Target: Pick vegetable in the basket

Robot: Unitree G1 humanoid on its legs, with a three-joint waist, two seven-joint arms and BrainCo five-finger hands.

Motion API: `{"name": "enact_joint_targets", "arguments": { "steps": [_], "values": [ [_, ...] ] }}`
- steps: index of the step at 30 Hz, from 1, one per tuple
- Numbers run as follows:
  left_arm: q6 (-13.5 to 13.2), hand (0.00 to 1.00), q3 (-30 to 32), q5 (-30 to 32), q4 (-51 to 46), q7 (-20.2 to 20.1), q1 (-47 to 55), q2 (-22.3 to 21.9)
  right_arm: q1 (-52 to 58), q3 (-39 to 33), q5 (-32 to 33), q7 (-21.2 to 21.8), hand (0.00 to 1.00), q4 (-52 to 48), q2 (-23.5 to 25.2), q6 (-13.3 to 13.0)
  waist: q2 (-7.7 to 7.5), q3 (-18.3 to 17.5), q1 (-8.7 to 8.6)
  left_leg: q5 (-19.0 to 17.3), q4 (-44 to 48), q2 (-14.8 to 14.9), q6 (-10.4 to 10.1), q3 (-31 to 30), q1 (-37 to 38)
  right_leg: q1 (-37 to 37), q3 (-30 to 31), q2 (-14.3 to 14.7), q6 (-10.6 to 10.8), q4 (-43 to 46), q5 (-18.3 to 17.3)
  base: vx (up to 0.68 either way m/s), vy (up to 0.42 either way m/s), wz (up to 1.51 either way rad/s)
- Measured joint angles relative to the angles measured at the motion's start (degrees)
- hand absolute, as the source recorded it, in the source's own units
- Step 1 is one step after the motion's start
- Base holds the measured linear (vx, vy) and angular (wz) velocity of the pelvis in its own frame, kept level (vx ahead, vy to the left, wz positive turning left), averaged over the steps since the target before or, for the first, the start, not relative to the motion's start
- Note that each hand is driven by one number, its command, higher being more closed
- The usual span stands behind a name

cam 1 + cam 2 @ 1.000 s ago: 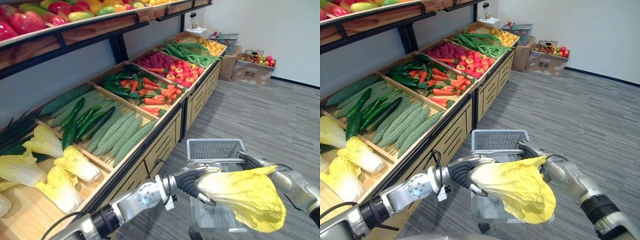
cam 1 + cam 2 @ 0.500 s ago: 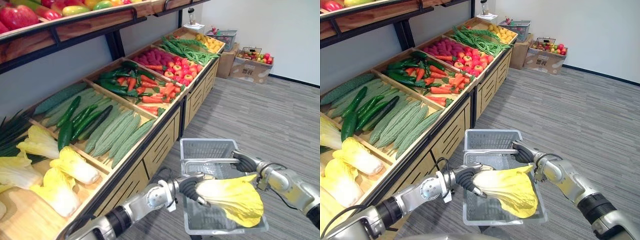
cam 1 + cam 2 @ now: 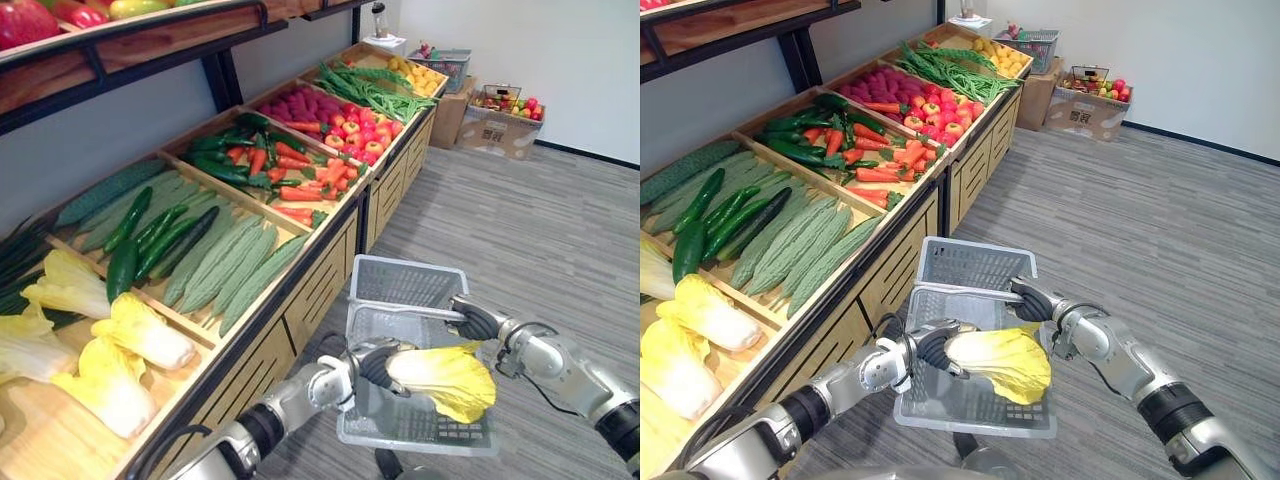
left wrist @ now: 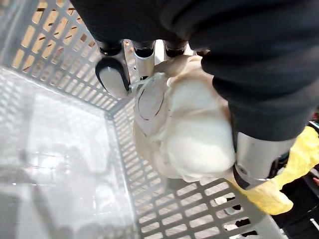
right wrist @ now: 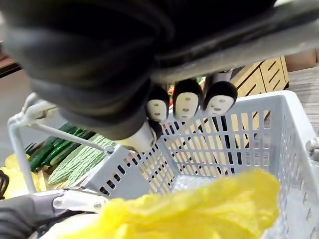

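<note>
1. My left hand [image 3: 372,364] sits low in the middle of the left eye view. Its fingers [image 4: 112,75] and thumb are wrapped round the pale stalk end of the cabbage [image 3: 441,377].
2. The cabbage is inside the outline of the grey mesh basket [image 3: 402,284], just right of centre near the bottom. Its yellow leaves point towards the right edge of the frame. In the left wrist view the mesh wall runs right beside the white base. I cannot tell whether the leaves touch the basket's floor.
3. My right hand [image 3: 474,320] comes in from the lower right, with its fingers [image 5: 186,105] curled round the basket's handle [image 5: 29,124]. The handle spans the basket just above the cabbage.
4. The basket is over the grey striped floor [image 3: 540,250], just beside the front of the wooden produce stand [image 3: 320,285].
5. The stand takes up the left half of the frame. It has more cabbages [image 3: 140,330] at lower left, then cucumbers [image 3: 150,235] and bitter gourds [image 3: 235,270], then carrots [image 3: 300,190] towards the upper middle.
</note>
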Motion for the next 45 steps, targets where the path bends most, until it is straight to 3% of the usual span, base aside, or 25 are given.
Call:
{"name": "enact_joint_targets", "arguments": {
  "steps": [7,21,23,31,36,39,41,45],
  "values": [
    [1.57,0.0,0.78,6.52,5.57,2.14,-3.05,-2.39,0.01,-0.35,0.02,0.21,1.0,-0.13,0.01,0.05,-0.28,1.0,-0.16,0.02,-0.02,-0.01,0.03,-0.53,-1.14,-0.93,-0.48,-0.25,0.0,0.21,0.0,-0.04,-0.079,0.03],
    [2.24,0.0,2.7,6.28,5.89,2.29,-4.84,-3.33,1.73,-3.53,-0.3,0.44,1.0,0.3,2.75,0.39,0.2,1.43,-0.07,0.18,-0.29,0.1,0.26,-3.84,-2.69,-0.87,-3.57,-1.63,-0.03,0.19,-0.01,-0.04,-0.074,0.12],
    [2.15,0.0,2.66,4.92,0.16,2.17,-4.49,-3.0,4.47,-7.52,-0.99,0.34,1.0,0.78,4.71,1.03,0.13,1.48,0.69,0.36,-0.36,0.12,0.52,-5.47,-3.47,-0.79,-5.19,-2.31,-0.08,0.19,-0.05,-0.07,-0.081,0.4],
    [-0.68,0.0,3.01,-10.54,-29.23,0.13,6.66,1.24,14.84,-20.29,-5.09,-2.19,1.0,5.46,13.02,2.99,0.06,1.46,3.46,0.49,-0.38,0.05,2.2,-14.59,-6.41,1.16,-13.58,-5.75,-0.04,1.13,-1.62,-0.09,-0.044,0.58],
    [-1.61,0.0,12.72,-22.43,-43.64,-0.34,16.18,3.62,17.76,-28.77,-5.64,-5.08,1.0,15.24,19.66,5.29,-0.41,1.36,6.12,1.58,-0.4,-0.7,4.29,-21.98,-10.48,1.35,-20.1,-8.72,0.03,0.75,-2.02,-0.07,0.009,0.74],
    [-1.62,0.0,23.47,-28.55,-47.66,0.07,21.97,2.65,17.5,-34.81,-5.48,-7.52,1.0,25.45,22.98,6.06,-0.74,1.2,7.27,3.02,-0.4,-1.24,6.27,-28.58,-13.09,2.61,-25.47,-10.44,0.1,-0.24,-2.07,-0.03,0.018,0.99],
    [-1.57,0.0,31.73,-31.01,-47.85,1.96,25.13,0.1,16.78,-38.1,-4.9,-8.82,1.0,34.0,25.08,7.45,-0.96,1.08,7.52,3.96,-0.4,-1.84,7.43,-34.11,-15.16,4.4,-30.32,-11.75,0.1,-1.3,-2.07,-0.02,0.027,1.12],
    [-1.53,0.0,40.62,-32.93,-47.85,5.47,26.96,-4.67,14.74,-42.78,-2.82,-11.03,1.0,43.85,26.82,8.0,-1.03,0.99,8.94,5.0,-0.4,-3.13,8.8,-39.99,-18.66,5.09,-35.52,-13.07,0.49,-2.26,-1.81,-0.03,0.031,0.85]
  ]
}}
